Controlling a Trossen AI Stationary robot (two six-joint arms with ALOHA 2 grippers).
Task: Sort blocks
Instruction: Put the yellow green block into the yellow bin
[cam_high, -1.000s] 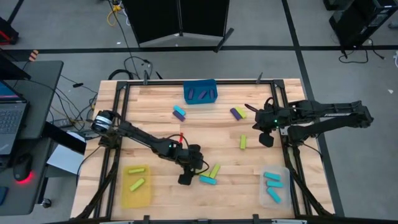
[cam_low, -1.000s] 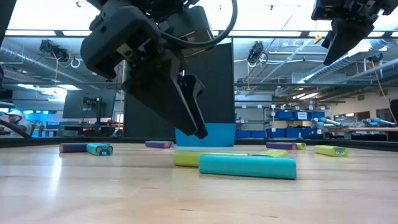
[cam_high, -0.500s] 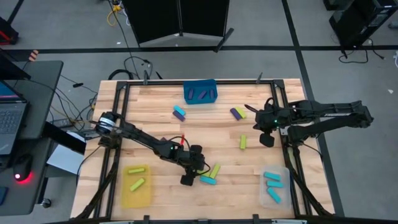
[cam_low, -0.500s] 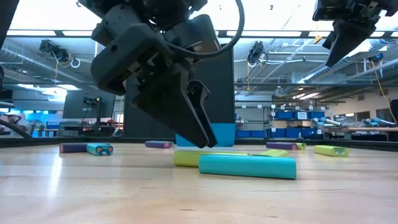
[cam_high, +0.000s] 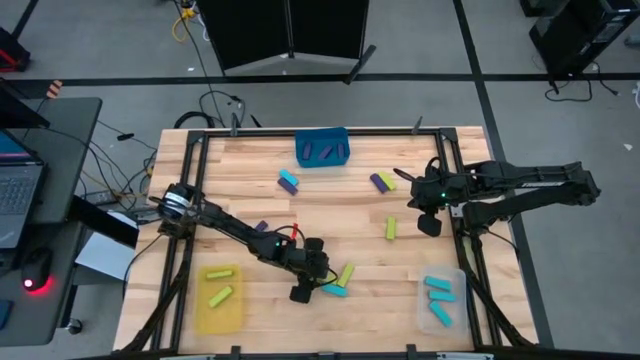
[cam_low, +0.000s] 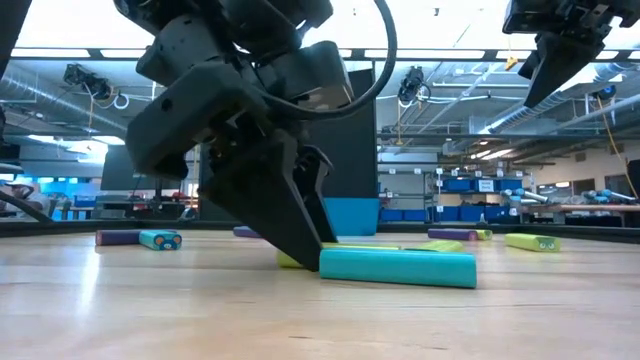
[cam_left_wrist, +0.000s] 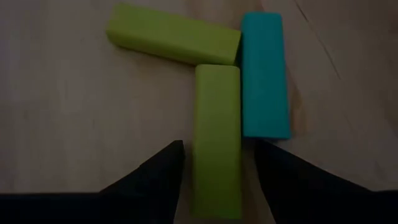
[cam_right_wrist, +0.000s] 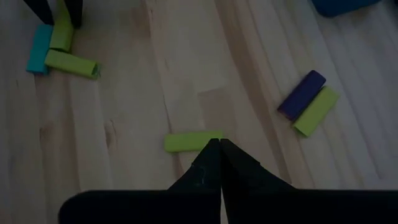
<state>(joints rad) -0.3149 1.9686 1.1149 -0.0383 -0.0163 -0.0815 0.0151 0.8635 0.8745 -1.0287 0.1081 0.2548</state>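
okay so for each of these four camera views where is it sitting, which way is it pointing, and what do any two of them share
High view: above the table, looking straight down; both arms show.
Low view: at tabletop height, looking level into the room; left end effector descends beside the cyan block.
Left wrist view: on the left arm, looking down; open fingers straddle a lime block.
Right wrist view: on the right arm, looking down past closed fingers.
Shared: that cyan block shows in all four.

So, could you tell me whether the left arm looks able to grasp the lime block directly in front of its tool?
Probably yes. The left tool is open with a finger on each side of the lime block. The cyan block lies close alongside, so one finger may nudge it.
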